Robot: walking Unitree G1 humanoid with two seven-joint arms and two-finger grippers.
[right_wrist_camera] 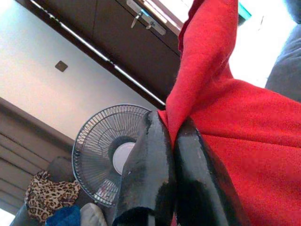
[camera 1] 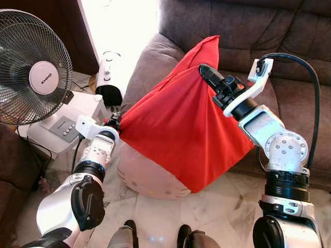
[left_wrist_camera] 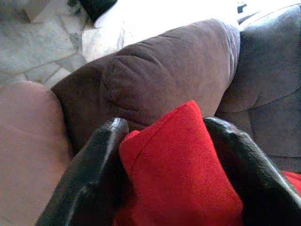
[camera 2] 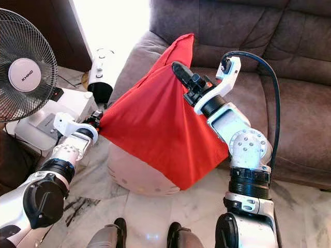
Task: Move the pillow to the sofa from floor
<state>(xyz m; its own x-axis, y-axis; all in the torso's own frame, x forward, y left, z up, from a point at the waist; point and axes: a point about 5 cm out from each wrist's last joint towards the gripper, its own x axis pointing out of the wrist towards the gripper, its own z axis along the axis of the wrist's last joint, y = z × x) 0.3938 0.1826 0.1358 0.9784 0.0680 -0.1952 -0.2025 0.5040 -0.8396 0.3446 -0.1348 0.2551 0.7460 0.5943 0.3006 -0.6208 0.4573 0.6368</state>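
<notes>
The red cloth (camera 1: 181,129) hangs in the air between the two arms, stretched from corner to corner. It is above a round pink pillow (camera 1: 147,178) on the floor and right in front of the brown sofa (camera 1: 289,57). The left gripper (left_wrist_camera: 164,155) pinches the cloth's left corner, with red cloth filling the gap between its black fingers. The right gripper (right_wrist_camera: 171,141) is squeezed tight on a fold near the top corner. The sofa seat is just behind the pillow, on the right arm's side, so I think the pillow must go forward and a bit right.
</notes>
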